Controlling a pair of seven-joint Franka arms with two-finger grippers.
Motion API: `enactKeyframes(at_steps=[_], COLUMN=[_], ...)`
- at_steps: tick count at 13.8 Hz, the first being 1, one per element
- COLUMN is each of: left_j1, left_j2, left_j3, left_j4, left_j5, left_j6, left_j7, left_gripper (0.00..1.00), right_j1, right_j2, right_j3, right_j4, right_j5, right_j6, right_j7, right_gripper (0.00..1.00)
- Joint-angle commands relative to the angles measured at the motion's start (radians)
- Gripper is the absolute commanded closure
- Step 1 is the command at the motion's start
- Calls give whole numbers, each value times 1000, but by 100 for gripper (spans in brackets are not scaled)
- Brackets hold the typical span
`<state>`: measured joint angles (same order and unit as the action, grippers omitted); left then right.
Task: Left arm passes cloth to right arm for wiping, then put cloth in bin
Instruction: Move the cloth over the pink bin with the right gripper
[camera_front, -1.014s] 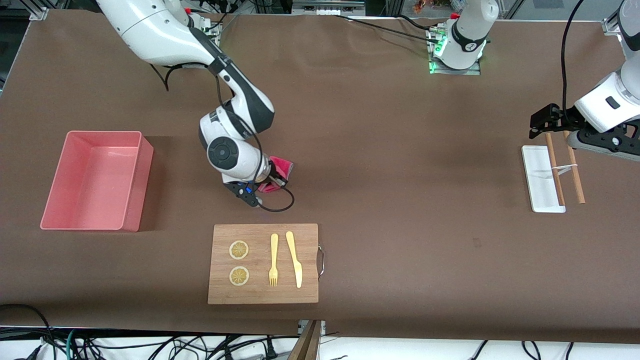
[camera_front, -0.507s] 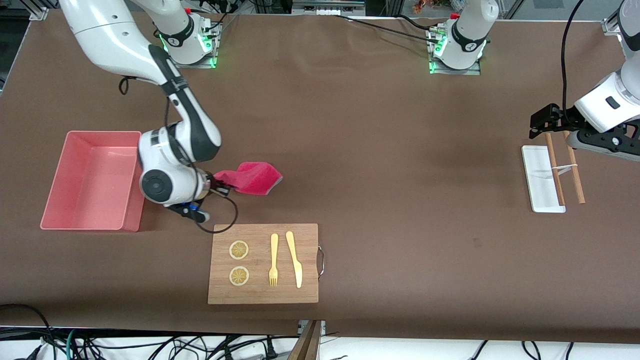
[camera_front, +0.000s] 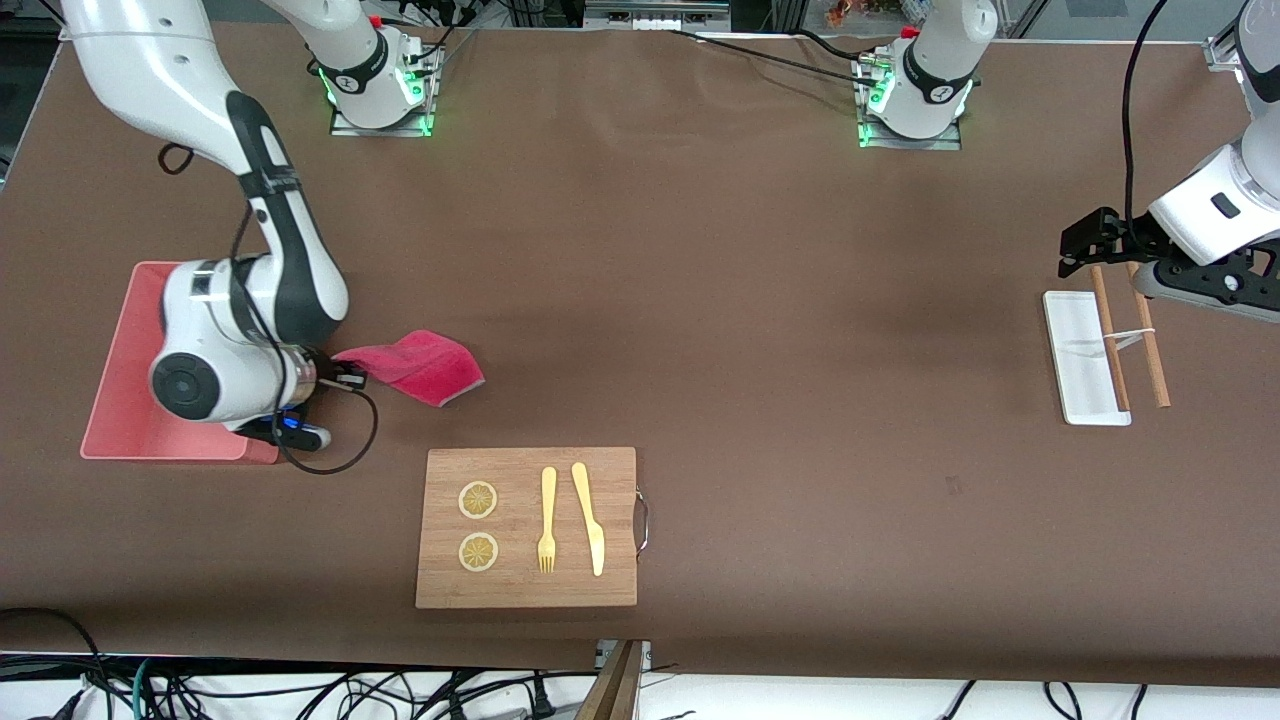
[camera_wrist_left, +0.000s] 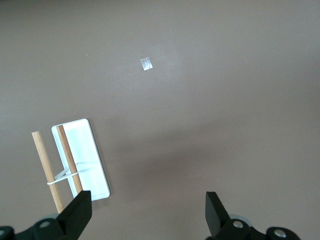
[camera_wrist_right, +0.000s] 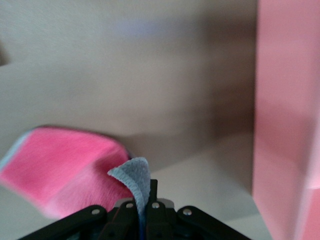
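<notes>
Your right end effector (camera_front: 345, 378) pinches the fuzzy crimson cloth (camera_front: 415, 366) beside the smooth salmon bin (camera_front: 120, 400); the left end effector (camera_wrist_left: 147, 212) waits spread wide, empty, over the counter (camera_front: 760, 330).

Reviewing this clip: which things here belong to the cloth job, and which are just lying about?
In use: cloth, shut in the right gripper; bin; left gripper, open, waiting over the white tray.
Lying about: cutting board, fork, knife, wooden sticks.

White arms (camera_front: 150, 70), black cables (camera_front: 1128, 90).
</notes>
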<state>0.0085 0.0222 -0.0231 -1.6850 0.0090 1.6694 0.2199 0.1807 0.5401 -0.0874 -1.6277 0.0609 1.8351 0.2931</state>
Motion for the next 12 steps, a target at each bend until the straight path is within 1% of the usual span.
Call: enactKeyframes(at_steps=[1,2,4,5,6,7,9,11,12], left_j1=[8,8,8,8,8,8,8,8,8], left_j2=[2,2,2,2,2,2,2,2,2], left_j3=[-8,-8,-6,-6,-6,-8,-6,-6,-8], left_j4=[10,10,10,10,10,10,10,10,10], left_j5=[20,20,20,20,20,20,20,20,20], left_j6=[-11,-11,-11,-11,-11,-11,-11,-11,-13], left_j7=[18,18,18,18,18,18,18,18,18], left_gripper=[0,0,0,0,0,0,0,0,0], right_j1=[-27,-39,-70,-90,-98,-102,-115,-125,-135], right_j2=[-144,-166,-184,-190,-190,-190,-186,-174,-170], right_j3=[6,6,3,-12,-41,-87,-171,-213,-218], right_j4=[41,90,173,208,232,238,235,224,201], right_j5=[-4,-12,-58,-76,-96,-120,-134,-154,-173], right_j6=[-176,-260,-400,-445,-471,-476,-470,-453,-433], right_j7=[-22,-35,-119,-188,-272,-364,-539,-618,-641], right_gripper=[100,100,100,100,100,100,100,100,100])
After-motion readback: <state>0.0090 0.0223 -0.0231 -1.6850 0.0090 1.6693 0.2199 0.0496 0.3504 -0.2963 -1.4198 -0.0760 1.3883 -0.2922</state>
